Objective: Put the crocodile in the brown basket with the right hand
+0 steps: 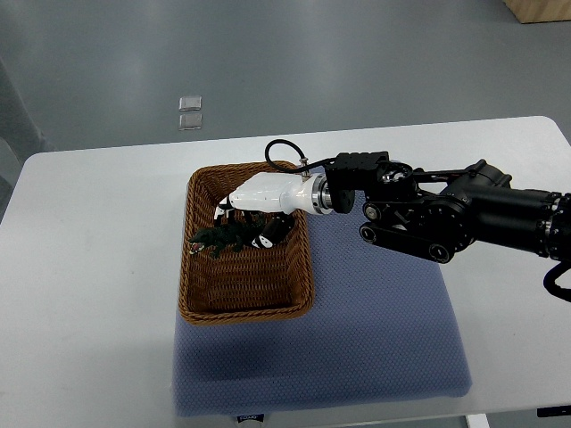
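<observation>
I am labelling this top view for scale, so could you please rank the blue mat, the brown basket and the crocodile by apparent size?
Largest to smallest:
1. blue mat
2. brown basket
3. crocodile, partly hidden by the right hand over the basket, but clearly the smallest.

Right arm [464, 214]: matte black, chunky segmented links with rounded housings and several round pivot caps/bolts showing along the forearm linkage. Two parallel black bars run side by side near the wrist. Ribbed black block on top just behind the wrist. Silver metallic ring collar joins arm to hand. Thin black cable loops out above the wrist and back in at the collar. Right hand [259, 209]: glossy white shell over the back of the palm, fingers white with black segments/tips. Another black cable loop at the far right edge of the frame.
</observation>
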